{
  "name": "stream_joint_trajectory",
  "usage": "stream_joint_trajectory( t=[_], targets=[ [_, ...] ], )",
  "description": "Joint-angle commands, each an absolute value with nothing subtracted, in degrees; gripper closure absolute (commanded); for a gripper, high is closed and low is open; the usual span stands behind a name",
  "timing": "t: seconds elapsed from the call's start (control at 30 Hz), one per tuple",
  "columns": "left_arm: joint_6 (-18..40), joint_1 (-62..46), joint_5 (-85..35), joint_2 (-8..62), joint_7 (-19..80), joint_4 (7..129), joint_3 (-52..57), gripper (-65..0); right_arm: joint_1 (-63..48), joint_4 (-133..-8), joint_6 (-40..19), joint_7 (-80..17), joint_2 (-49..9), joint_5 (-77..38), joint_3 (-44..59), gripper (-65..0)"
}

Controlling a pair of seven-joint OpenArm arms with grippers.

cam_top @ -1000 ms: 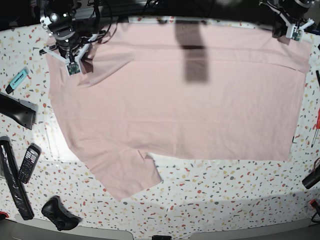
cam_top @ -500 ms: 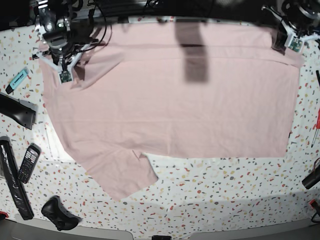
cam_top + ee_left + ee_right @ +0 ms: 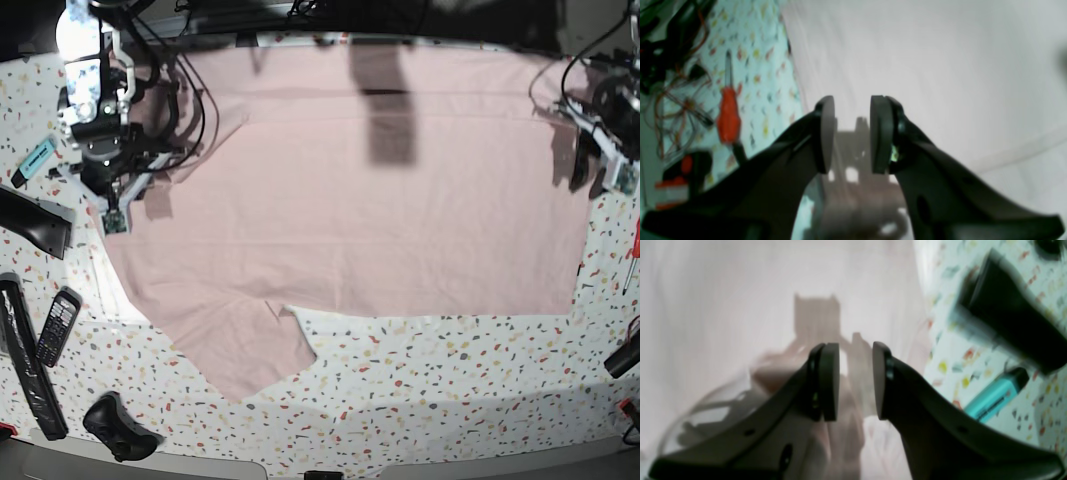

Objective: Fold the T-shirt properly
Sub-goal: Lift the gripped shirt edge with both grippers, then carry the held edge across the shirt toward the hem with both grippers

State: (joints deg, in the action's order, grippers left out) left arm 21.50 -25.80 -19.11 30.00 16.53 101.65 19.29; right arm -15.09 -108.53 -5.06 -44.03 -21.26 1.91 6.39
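**T-shirt spread flat, both hands released at its ends**

The counter (image 3: 420, 400) carries the T-shirt (image 3: 380, 210), which lies spread with its plain side up; no lettering or print is visible. Its long axis runs across the base view from side to side. One sleeve projects toward the near edge at that view's left. A fold line runs along the far portion of the cloth, parallel to the long axis.

The right hand (image 3: 855, 380) sits over the sleeve end of the garment, at the base view's left. Its pads are spread with a clear gap, and nothing is pinched between them. Rumpled cloth lies directly beneath it, with the garment edge just beside it toward the teal marker (image 3: 993, 395).

The left hand (image 3: 851, 133) sits over the opposite end, at the base view's right. Its pads are likewise spread and empty. Flat cloth lies below it, and the garment edge runs just beside it on the side of the orange-handled screwdriver (image 3: 728, 115).

Judgement: each hand is nearest its own end. The next fold probably calls for a regrasp at those two edges, then a carry across the long axis.
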Motion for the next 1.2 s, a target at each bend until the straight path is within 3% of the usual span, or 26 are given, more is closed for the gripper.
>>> stream_joint_trajectory(
  t=[0.0, 0.17, 0.4, 0.57, 0.73, 0.83, 0.93, 1.17],
  targets=[
    [20.91, -23.33, -20.4, 30.81, 15.22, 100.31, 19.77, -17.3, -13.13, -109.25, -4.86, -41.52, -21.91, 1.34, 6.79, -17.1],
    [21.23, -11.31, -21.56, 30.83, 15.22, 89.54, 17.72, -17.3, -7.99, -108.97, -4.99, -32.4, -21.89, -5.5, 6.76, -17.1],
    [21.23, 7.18, -20.99, 30.79, 14.74, 69.49, 9.02, -17.3, 1.54, -100.31, -5.06, -32.4, -21.89, -7.79, 6.68, -17.1],
    [21.19, 21.52, -19.59, 30.81, 10.87, 48.47, 4.64, -17.3, 8.27, -90.56, -5.06, -32.56, -21.89, -7.75, 6.68, -17.1],
    [22.33, 33.1, -19.57, 30.3, 7.9, 29.39, 4.23, -17.3, 11.77, -88.99, -5.08, -32.6, -21.87, -7.73, 6.7, -17.1],
    [26.96, 37.56, -19.55, 30.0, 4.95, 20.21, 4.23, -20.0, 12.69, -88.99, -5.15, -34.22, -21.87, -7.7, 6.7, -17.1],
    [27.09, 39.51, -18.33, 29.32, 0.99, 14.52, 4.23, -20.7, 12.84, -88.99, -5.15, -36.34, -21.87, -7.27, 6.7, -17.1],
    [27.07, 38.87, -14.37, 27.62, -1.32, 13.69, 4.23, -20.7, 12.84, -88.99, -5.15, -38.22, -21.89, -6.0, 6.7, -17.1]
  ],
)
